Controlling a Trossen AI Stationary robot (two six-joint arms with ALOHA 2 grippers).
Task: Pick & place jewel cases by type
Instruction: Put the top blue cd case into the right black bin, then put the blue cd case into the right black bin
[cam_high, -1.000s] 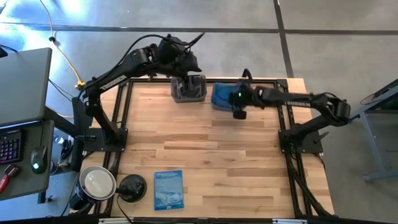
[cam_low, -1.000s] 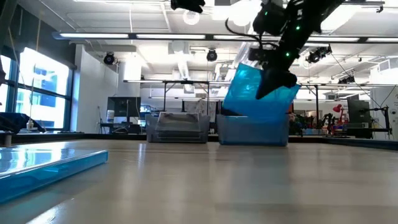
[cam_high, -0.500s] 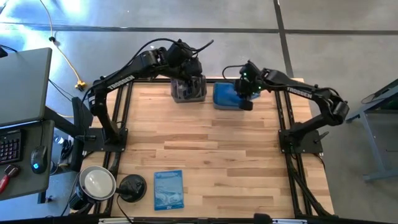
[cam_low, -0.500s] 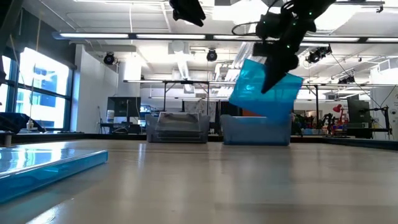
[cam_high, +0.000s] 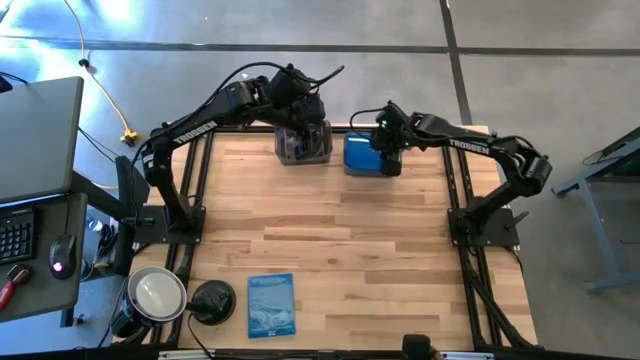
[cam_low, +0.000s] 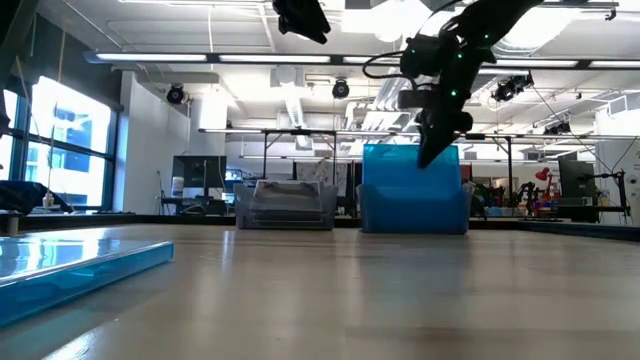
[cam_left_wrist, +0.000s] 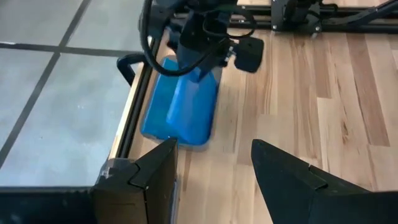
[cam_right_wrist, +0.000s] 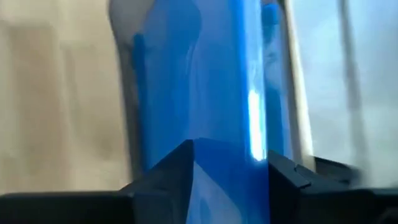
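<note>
A blue jewel case (cam_low: 410, 168) stands upright on its edge in the tub (cam_high: 362, 158) at the table's far edge, which shows blue. My right gripper (cam_low: 432, 150) hangs over it, open, with a finger (cam_right_wrist: 166, 179) on either side of the case's top edge (cam_right_wrist: 231, 163). My left gripper (cam_left_wrist: 211, 163) is open above the smoky tub (cam_high: 303, 144) beside it, which holds dark cases. Another blue, printed jewel case (cam_high: 271, 304) lies flat near the table's front edge. My right gripper comes at the blue case from above, its fingers pointing down astride the top edge (cam_right_wrist: 231, 163). I cannot tell whether either finger touches the case. The case stands upright with its lower part in the tub.
A round black disc (cam_high: 212, 300) and a round bowl-like thing (cam_high: 156, 294) sit at the near left corner. The two tubs (cam_low: 285, 206) stand side by side at the far edge. Bare wood lies between them and the flat case.
My right gripper has carried the blue case toward the far edge and down. The case, tilted above the tub a second ago, now stands upright in it. My left gripper has shifted a little, closer over the smoky tub.
</note>
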